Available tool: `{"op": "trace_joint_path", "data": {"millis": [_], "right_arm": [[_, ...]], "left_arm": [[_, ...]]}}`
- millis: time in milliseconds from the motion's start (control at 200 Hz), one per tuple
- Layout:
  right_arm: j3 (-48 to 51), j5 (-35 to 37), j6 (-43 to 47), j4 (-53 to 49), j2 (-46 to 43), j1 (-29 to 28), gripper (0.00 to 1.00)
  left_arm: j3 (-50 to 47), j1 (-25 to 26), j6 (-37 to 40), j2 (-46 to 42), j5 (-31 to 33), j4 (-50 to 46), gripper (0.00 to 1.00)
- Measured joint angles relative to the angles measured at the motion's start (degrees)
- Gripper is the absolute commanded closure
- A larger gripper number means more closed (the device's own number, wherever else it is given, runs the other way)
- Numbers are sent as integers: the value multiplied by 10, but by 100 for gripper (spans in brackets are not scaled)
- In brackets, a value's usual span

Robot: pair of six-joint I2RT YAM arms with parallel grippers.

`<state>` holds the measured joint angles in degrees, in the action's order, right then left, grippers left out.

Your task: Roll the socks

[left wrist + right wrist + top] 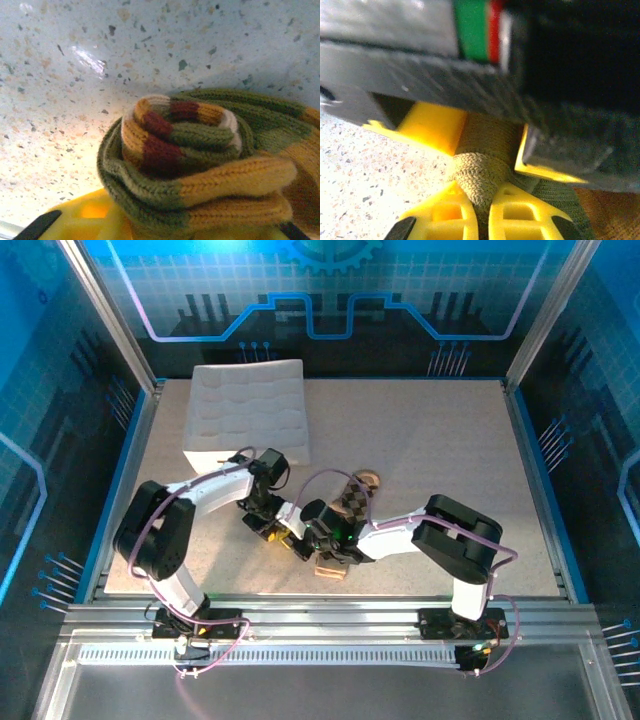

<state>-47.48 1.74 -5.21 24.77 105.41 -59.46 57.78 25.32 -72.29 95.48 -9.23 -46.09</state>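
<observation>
While the white quilted tray [245,415] lies at the upper left of the tabletop [430,440] in the overhead view, both arms converge just below centre frame. Left pincer [268,527]: in the right wrist view its yellow fingers stand on either side of the olive sock [200,165]; whether they press the knit or stand slack cannot be told. In the left wrist view the olive sock is a coiled roll at centre and right of frame, with orange and dark-red stripes spiralling inward. Its right edge is cut off, and its lower edge meets a blurred yellow finger at bottom left. Right pincer [482,212]: clenched on a fold of the olive knit, fingertips almost touching at bottom centre. From above, the wrists hide most of this sock. Argyle sock [352,503]: just right of the pincers, lying on the tabletop and partly covered by the right arm; its full outline is hard to make out.
</observation>
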Motion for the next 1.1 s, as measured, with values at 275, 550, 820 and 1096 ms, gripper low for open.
{"op": "trace_joint_path", "data": {"millis": [275,550,820,1096], "right_arm": [[22,-78,-31,41,4,35,100],[24,-200,-87,64,26,96,100],[18,-312,-148,91,61,148,100],[-10,-400,-191,79,97,186,100]], "left_arm": [[-46,-43,-19,-85,-24,40,26],[-119,-54,-6,-178,-28,122,39],[-167,-26,0,-175,-30,176,38],[-147,-1,5,-107,-11,222,47]]}}
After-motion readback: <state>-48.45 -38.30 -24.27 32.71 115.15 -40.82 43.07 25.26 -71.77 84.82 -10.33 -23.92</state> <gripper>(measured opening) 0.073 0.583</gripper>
